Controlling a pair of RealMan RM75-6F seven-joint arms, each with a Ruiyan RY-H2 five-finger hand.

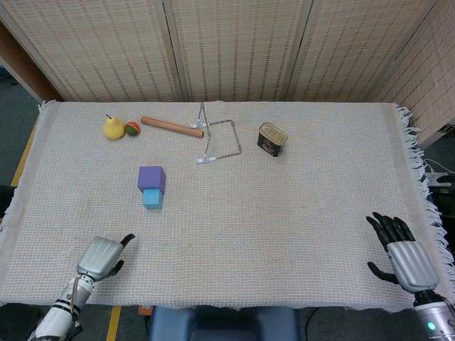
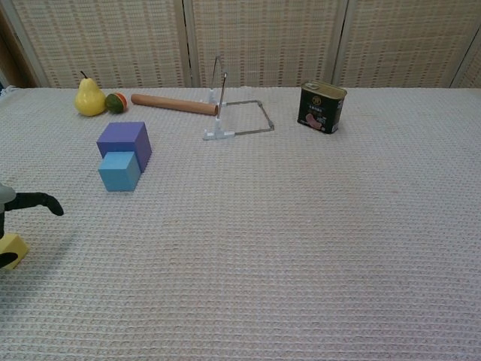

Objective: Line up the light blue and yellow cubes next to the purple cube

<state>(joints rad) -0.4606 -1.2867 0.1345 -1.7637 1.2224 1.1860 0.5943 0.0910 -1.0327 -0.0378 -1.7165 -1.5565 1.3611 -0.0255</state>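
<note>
The purple cube (image 1: 151, 178) (image 2: 124, 142) stands on the woven cloth at left of centre. Touching its near side is the light blue cube (image 1: 152, 199) (image 2: 119, 171). The yellow cube (image 2: 12, 247) shows only in the chest view, at the far left edge near the front. My left hand (image 1: 102, 257) hovers right over it, fingers (image 2: 34, 201) apart; a dark fingertip lies at the cube's near side, and nothing is seen held. My right hand (image 1: 402, 252) rests empty with fingers spread at the front right corner, seen only in the head view.
Along the back lie a yellow pear (image 1: 113, 128) (image 2: 89, 98), a small orange fruit (image 1: 132, 128), a wooden rolling pin (image 1: 170, 126) (image 2: 173, 104), a wire stand (image 1: 217, 142) (image 2: 239, 120) and a tin can (image 1: 271, 138) (image 2: 322, 107). The table's front edge runs just below both hands.
</note>
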